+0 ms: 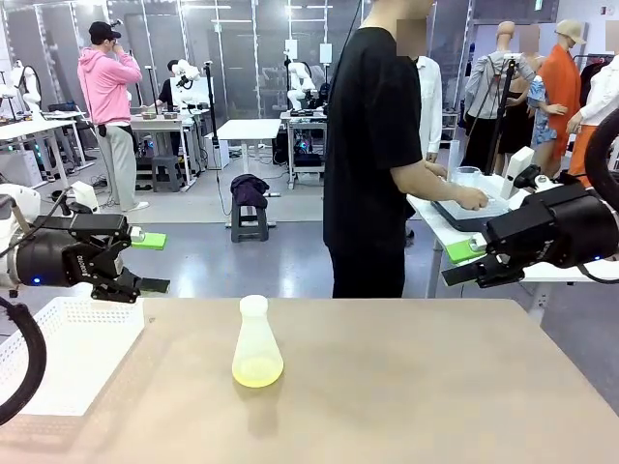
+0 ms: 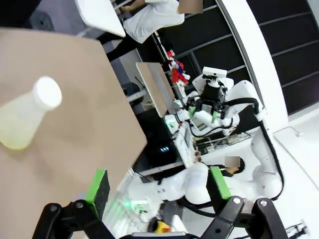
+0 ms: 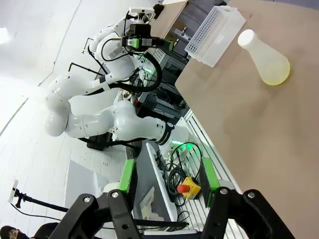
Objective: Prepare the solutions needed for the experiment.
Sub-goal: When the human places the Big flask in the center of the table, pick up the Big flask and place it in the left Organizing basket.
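Note:
A translucent conical flask (image 1: pixel 257 340) stands upright on the tan table (image 1: pixel 406 387), left of centre, with the solutions as a thin yellowish layer (image 1: pixel 257 373) at its bottom. My left gripper (image 1: pixel 147 263) hovers off the table's far left edge, open, nothing between its green pads. My right gripper (image 1: pixel 463 263) hangs beyond the far right edge, jaws apart and empty. In the left wrist view the flask (image 2: pixel 24 118) lies far up-left of the open gripper (image 2: pixel 158 184). From the right wrist, the flask (image 3: pixel 266 59) sits far up-right of the open gripper (image 3: pixel 168 175).
A white perforated basket (image 1: pixel 66 356) rests on the table's left side, also seen as the basket (image 3: pixel 215 34) from the right wrist. A person in a black shirt (image 1: pixel 372 145) stands at the far side, one hand on a tray (image 1: pixel 469 211) on a side table.

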Controlling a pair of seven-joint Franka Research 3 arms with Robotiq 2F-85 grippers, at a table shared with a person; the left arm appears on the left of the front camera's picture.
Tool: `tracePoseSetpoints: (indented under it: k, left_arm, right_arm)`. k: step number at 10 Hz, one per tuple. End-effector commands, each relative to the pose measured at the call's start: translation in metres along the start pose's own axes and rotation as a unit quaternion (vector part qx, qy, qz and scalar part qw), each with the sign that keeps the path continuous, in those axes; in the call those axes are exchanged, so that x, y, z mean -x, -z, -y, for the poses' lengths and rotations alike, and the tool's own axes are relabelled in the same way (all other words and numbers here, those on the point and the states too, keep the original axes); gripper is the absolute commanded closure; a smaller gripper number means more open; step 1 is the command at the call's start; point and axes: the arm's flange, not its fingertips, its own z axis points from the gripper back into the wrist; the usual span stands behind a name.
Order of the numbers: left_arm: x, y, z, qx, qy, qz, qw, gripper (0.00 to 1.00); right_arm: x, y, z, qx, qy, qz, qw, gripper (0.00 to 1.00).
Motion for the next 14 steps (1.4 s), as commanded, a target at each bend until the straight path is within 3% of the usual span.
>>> tracePoseSetpoints:
  k: [1,2,3,4,10,11,12,14]
  left_arm:
    - [-0.019,0.014,-0.032,-0.028,0.099,0.045,0.994,0.0]
    - [-0.026,0.017,-0.041,-0.042,0.136,0.052,0.988,0.0]
    - [-0.037,0.021,-0.051,-0.042,0.121,0.053,0.99,0.0]
    - [-0.014,0.001,-0.024,-0.023,0.093,0.03,0.995,0.0]
    - [-0.017,0.004,-0.027,-0.026,0.097,0.038,0.994,0.0]
    - [-0.027,0.022,-0.054,-0.132,0.176,0.07,0.973,0.0]
    - [-0.035,0.03,-0.074,-0.155,0.277,0.09,0.944,0.0]
    - [-0.042,0.053,-0.1,-0.153,0.395,0.068,0.903,0.0]
  right_arm:
    - [-0.003,-0.001,0.0,-0.006,-0.009,-0.001,1.0,0.36]
    - [-0.003,-0.001,0.0,-0.006,-0.009,-0.001,1.0,0.36]
    - [-0.003,-0.001,0.0,-0.006,-0.009,-0.001,1.0,0.36]
    - [-0.003,-0.001,0.0,-0.006,-0.009,-0.001,1.0,0.36]
    - [-0.003,-0.001,0.0,-0.006,-0.009,-0.001,1.0,0.36]
    - [-0.003,-0.001,0.0,-0.006,-0.009,-0.001,1.0,0.36]
    - [-0.003,-0.001,0.0,-0.006,-0.009,-0.001,1.0,0.36]
    - [-0.003,-0.001,0.0,-0.006,-0.009,-0.001,1.0,0.36]
